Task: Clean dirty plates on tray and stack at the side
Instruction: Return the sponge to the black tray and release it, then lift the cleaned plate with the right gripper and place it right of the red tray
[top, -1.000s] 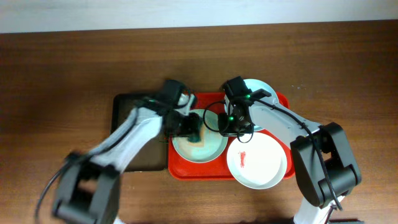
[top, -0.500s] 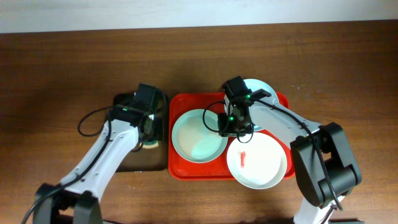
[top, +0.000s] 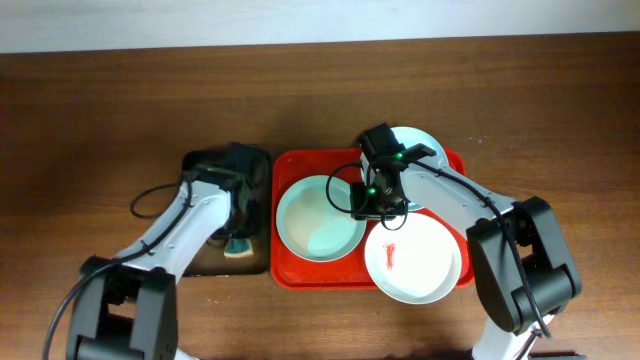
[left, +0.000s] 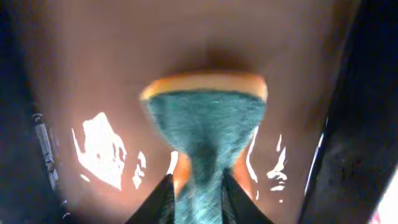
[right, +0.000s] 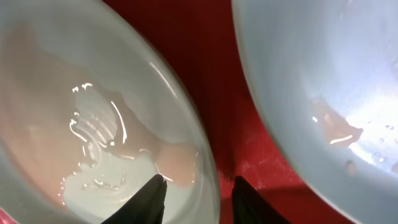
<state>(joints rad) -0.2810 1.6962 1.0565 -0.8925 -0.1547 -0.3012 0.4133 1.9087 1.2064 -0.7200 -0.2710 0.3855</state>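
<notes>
3 plates all lie on red tray (top: 290, 165). Mint plate (top: 318, 228) fills tray's left half, w/ a thin watery film in the R wrist view, no smear seen overhead. White plate (top: 428, 268) is at the front-right corner, w/ red smear (top: 392, 255) near centre. Far plate (top: 425, 142) is at back-right, partly hidden under the R arm.

R tool (right: 199, 188) is at the mint plate's right edge. Its fingers are apart and straddle the rim, one inside the plate, the other over bare red tray. It grips nothing.

L tool (left: 200, 196) is over the brown tray (top: 213, 264), which is just beside the red tray's left side. It's opening to let go of a sponge (left: 205, 118), green scourer on orange foam, pinched to a waist between the fingers. Both trays rest on the wooden surface (top: 100, 100).
</notes>
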